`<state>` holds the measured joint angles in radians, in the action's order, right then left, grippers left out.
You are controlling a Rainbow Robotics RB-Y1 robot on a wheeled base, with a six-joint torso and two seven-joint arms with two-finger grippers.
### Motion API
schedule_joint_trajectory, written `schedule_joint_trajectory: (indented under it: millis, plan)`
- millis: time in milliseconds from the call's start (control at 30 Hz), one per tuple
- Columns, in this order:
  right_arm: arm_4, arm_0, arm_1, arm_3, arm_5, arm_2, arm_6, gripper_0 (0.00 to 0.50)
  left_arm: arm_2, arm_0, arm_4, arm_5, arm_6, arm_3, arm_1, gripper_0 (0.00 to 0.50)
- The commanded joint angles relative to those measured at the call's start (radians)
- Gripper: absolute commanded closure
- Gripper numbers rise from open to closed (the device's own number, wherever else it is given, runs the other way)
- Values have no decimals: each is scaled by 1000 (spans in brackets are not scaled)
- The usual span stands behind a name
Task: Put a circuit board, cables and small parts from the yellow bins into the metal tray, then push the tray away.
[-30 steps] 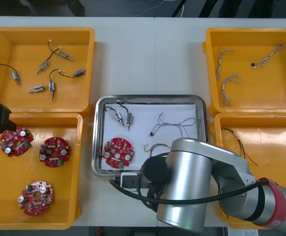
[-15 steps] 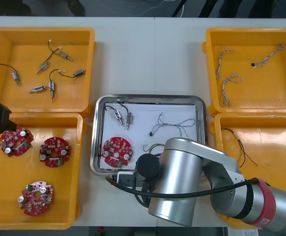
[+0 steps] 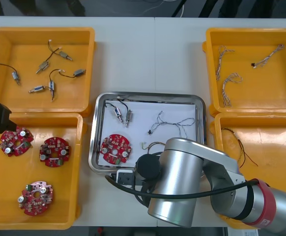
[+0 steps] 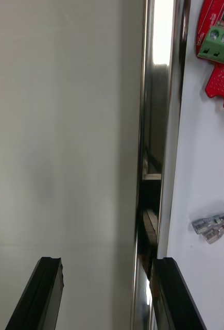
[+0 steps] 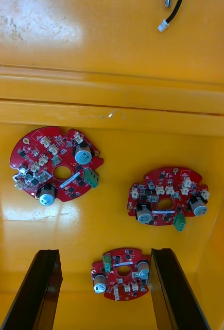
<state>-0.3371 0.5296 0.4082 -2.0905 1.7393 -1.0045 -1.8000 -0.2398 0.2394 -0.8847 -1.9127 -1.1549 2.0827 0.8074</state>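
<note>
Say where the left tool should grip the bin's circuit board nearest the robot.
Probably by its round edge, on opposite sides, from straight above: the circuit board lies flat, components up, in the yellow bin beneath the open left tool.

R arm (image 3: 182,184) covers near rim of metal tray (image 3: 148,96) w/ circuit board (image 3: 116,148) inside.

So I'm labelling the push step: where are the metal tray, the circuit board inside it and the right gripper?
Metal tray (image 3: 148,95): front view, on its far rim.
Circuit board (image 3: 115,148): front view, at its middle.
Right gripper (image 4: 106,264): right wrist view, midway between its open fingertips, beside the tray's rim.
</note>
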Motion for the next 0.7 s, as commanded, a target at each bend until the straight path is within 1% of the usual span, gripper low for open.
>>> schedule_joint_trajectory:
  millis: [33,100,300,400,567,700]
  plan:
    - [-13,-14,-20,-66,54,63,-10,9,-33,-12,-8,-7,-35,31,45,0]
    - [-11,-14,-23,-66,52,69,-12,9,-33,-12,-8,-7,-35,31,45,0]
    - [1,-13,-57,-66,52,89,-10,11,-33,-12,-8,-7,-35,31,45,0]
    - [18,-13,-72,-63,51,89,-10,9,-33,-12,-8,-7,-35,31,45,0]
    - [21,-14,-97,-25,37,89,-13,9,-33,-12,-8,-7,-35,31,45,0]
    - [27,-14,-97,-13,23,81,-13,11,-33,-12,-8,-7,-35,31,45,0]
